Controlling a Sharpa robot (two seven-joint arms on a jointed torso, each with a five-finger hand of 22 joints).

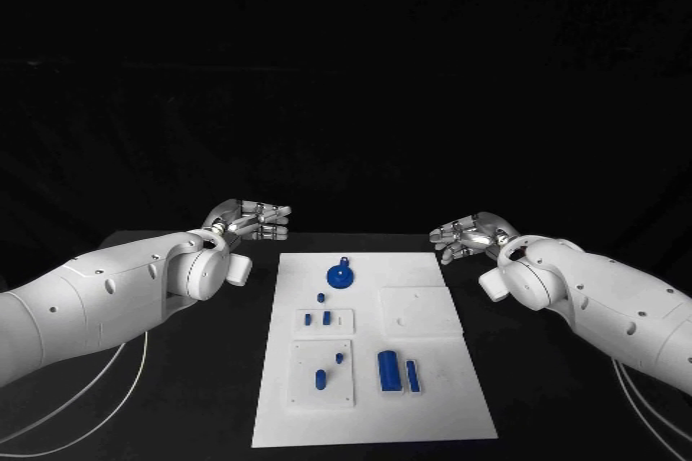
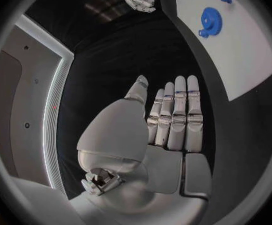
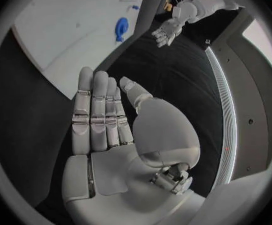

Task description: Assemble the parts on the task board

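Plainly, both my hands were above the black table (image 1: 173,401) with nothing in them: my left hand (image 1: 248,221) and my right hand (image 1: 470,233) each had flat, straight fingers lying side by side, released, palms turned toward each other across the far end of the task board (image 1: 433,381). Both hands were moving, kept off to either side so the board between my hands stayed reachable. Between my two hands, and nearer my body than either, lay the blue gear-like part (image 1: 340,274) with a small knob beyond it. Further back from my fingertips, toward my body, two short blue pegs (image 1: 317,321) stood on a small raised plate, two more pegs (image 1: 329,369) on another, and a thick blue cylinder (image 1: 388,370) lay beside a thinner blue bar (image 1: 413,375). Whether those pegs sat seated in holes or merely stood loose I could not make out, nor what the faint square outline (image 1: 418,309) was for.
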